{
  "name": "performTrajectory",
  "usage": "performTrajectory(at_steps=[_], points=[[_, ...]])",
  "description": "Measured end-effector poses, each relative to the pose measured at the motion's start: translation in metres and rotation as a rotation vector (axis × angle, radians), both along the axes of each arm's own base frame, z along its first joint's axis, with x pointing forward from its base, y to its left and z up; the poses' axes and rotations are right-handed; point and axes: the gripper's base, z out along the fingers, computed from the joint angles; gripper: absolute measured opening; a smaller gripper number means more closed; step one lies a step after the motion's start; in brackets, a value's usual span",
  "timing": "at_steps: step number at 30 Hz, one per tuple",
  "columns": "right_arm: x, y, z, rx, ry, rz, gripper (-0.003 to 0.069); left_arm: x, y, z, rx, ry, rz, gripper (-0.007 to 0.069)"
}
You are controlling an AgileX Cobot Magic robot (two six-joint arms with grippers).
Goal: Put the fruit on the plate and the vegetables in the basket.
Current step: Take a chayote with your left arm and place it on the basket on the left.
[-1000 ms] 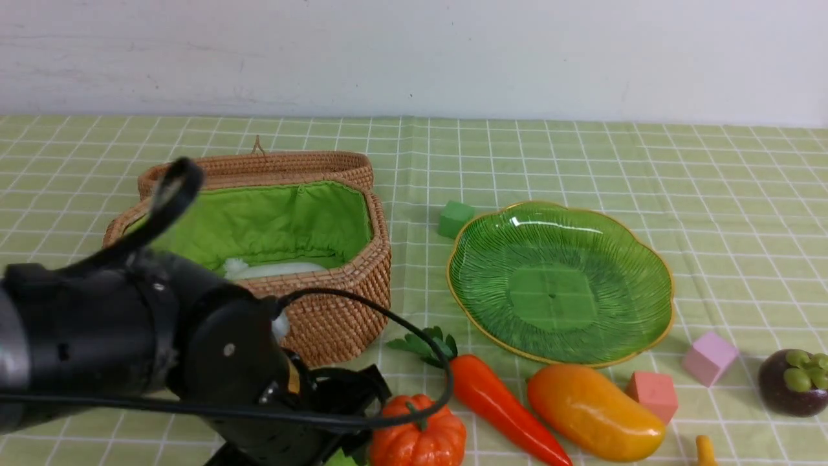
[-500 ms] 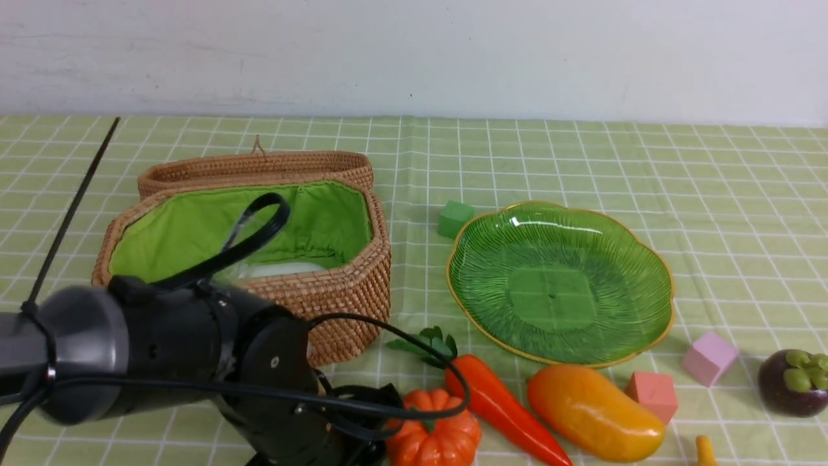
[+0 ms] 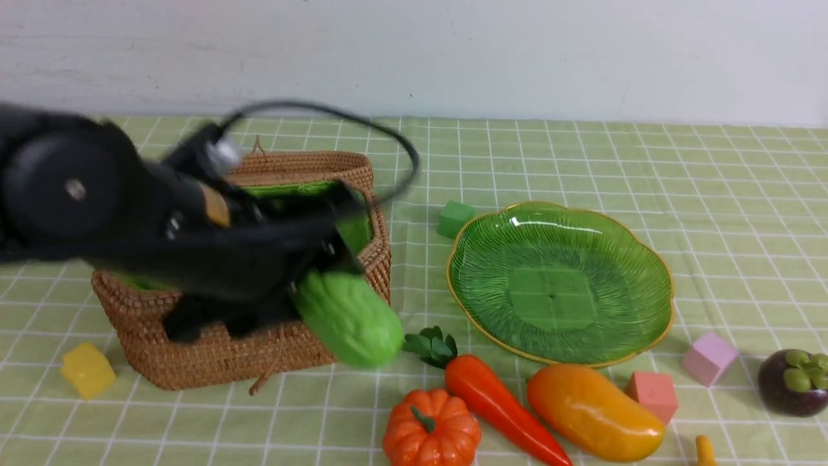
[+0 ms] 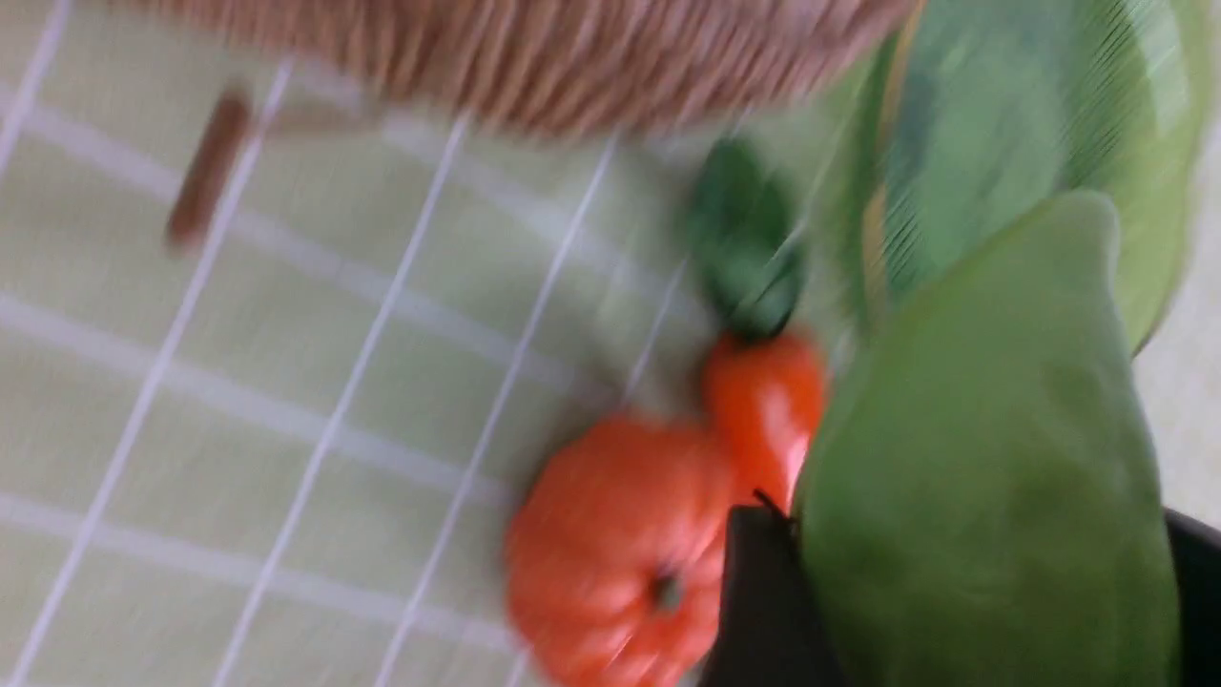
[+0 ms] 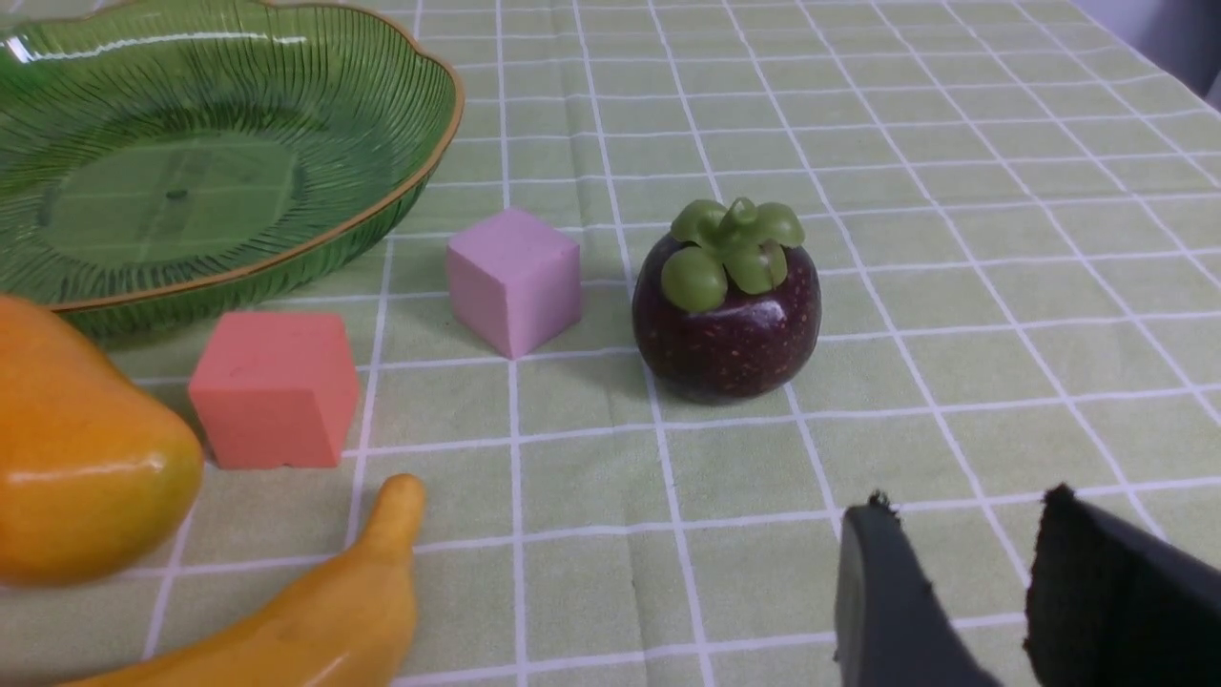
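Closest to the robot you've got the banana [image 3: 705, 451], pumpkin [image 3: 431, 430] and mango [image 3: 595, 412] lying on the table [image 3: 582, 162], with the carrot [image 3: 498, 404] between the last two, leaves pointing away. The right gripper [image 5: 968, 520] hangs low near the mangosteen [image 5: 727, 324], jaws a bit apart, nothing in them. Further in, the left gripper [image 3: 317, 268] is clamped on the cucumber [image 3: 349, 317], up in the air right in front of the basket [image 3: 213, 362], free end slanting down toward the carrot leaves. The plate [image 3: 647, 259] sits right of the basket.
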Motion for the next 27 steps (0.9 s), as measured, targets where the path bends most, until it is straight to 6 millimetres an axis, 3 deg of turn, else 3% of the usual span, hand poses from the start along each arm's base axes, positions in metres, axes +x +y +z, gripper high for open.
performTrajectory(at_steps=[3,5,10,17,23,27], points=[[0.0,0.0,0.0,0.0,0.0,0.0,0.024,0.028,0.039,0.019,-0.032,-0.055,0.171,0.0434],[0.0,0.0,0.0,0.0,0.0,0.0,0.024,0.041,0.058,0.019,-0.032,-0.055,0.245,0.0434],[0.0,0.0,0.0,0.0,0.0,0.0,0.024,0.073,0.09,-0.009,-0.088,0.056,0.4,0.0434],[0.0,0.0,0.0,0.0,0.0,0.0,0.024,0.092,0.087,-0.04,-0.103,0.135,0.392,0.0472],[0.0,0.0,0.0,0.0,0.0,0.0,0.024,0.096,0.087,-0.032,-0.022,0.049,0.29,0.058],[0.0,0.0,0.0,0.0,0.0,0.0,0.024,0.098,0.086,-0.019,0.035,0.0,0.211,0.0589]])
